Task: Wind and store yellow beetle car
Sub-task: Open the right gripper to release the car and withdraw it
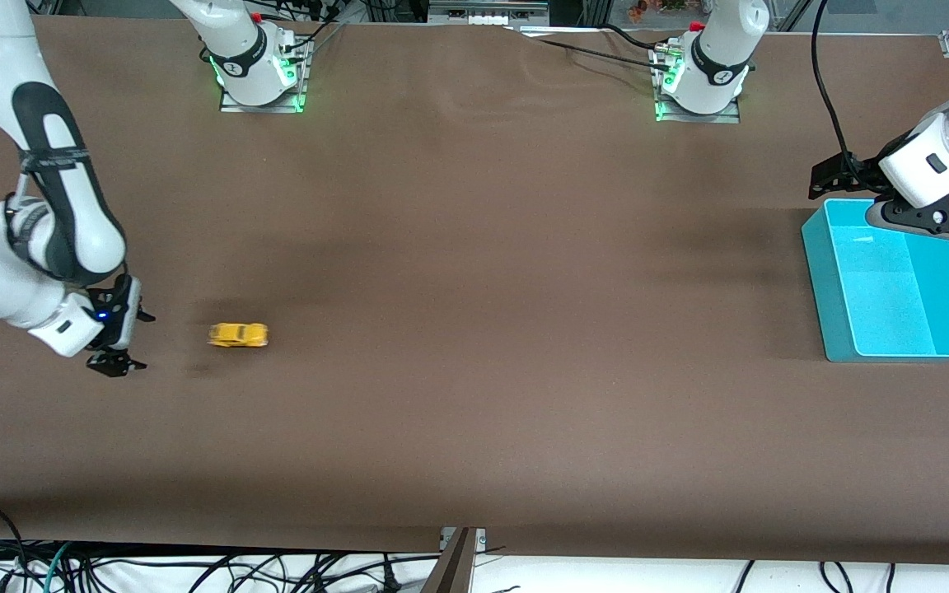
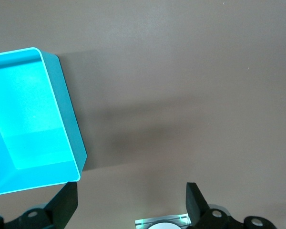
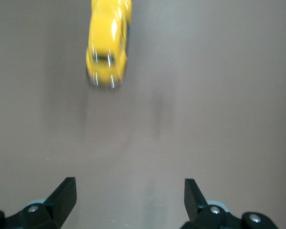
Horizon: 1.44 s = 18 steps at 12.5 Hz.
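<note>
Brown table [image 1: 474,395]: yellow beetle car [image 1: 238,334] sits free near empty, spread right gripper [image 1: 116,342]; next, left gripper [image 1: 903,193], wide over turquoise bin [image 1: 816,255], must catch it

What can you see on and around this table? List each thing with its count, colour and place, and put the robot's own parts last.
yellow beetle car: one, yellow, on the table toward the right arm's end, apart from the right gripper, blurred.
bin: one, turquoise, on the table at the left arm's end, nothing showing inside.
table: one, brown cover.
cables: several, dark, below the table edge nearest the front camera.
right gripper: one, black, open, low over the table beside the car, holding nothing.
left gripper: one, black, open, over the bin's rim, waiting.
</note>
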Each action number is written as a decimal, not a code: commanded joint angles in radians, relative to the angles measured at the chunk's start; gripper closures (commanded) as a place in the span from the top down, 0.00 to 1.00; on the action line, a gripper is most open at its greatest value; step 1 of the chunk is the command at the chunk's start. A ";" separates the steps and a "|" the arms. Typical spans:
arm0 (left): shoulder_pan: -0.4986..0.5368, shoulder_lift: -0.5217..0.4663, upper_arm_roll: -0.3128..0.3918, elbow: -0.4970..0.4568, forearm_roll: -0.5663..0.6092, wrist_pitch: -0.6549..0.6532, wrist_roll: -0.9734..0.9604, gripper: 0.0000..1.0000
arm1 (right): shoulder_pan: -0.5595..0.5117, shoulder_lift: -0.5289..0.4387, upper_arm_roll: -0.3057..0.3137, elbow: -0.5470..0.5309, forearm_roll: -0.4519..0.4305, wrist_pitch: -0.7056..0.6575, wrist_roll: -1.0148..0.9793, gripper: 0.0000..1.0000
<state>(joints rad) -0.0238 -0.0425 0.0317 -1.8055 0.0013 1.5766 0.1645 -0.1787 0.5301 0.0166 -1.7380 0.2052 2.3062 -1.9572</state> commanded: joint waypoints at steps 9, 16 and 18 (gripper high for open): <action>0.009 -0.007 -0.007 -0.005 0.022 -0.006 0.017 1.00 | 0.110 -0.106 0.006 0.278 -0.090 -0.487 0.777 1.00; 0.022 0.030 -0.004 -0.026 0.022 0.066 0.021 1.00 | 0.151 -0.177 0.006 0.362 -0.118 -0.694 1.239 1.00; 0.024 0.032 -0.001 -0.063 0.022 0.127 0.021 1.00 | 0.157 -0.177 0.008 0.370 -0.118 -0.706 1.369 1.00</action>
<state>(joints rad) -0.0098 -0.0063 0.0342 -1.8300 0.0013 1.6514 0.1645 -0.0278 0.3541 0.0232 -1.3916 0.1055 1.6340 -0.7011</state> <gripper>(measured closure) 0.000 0.000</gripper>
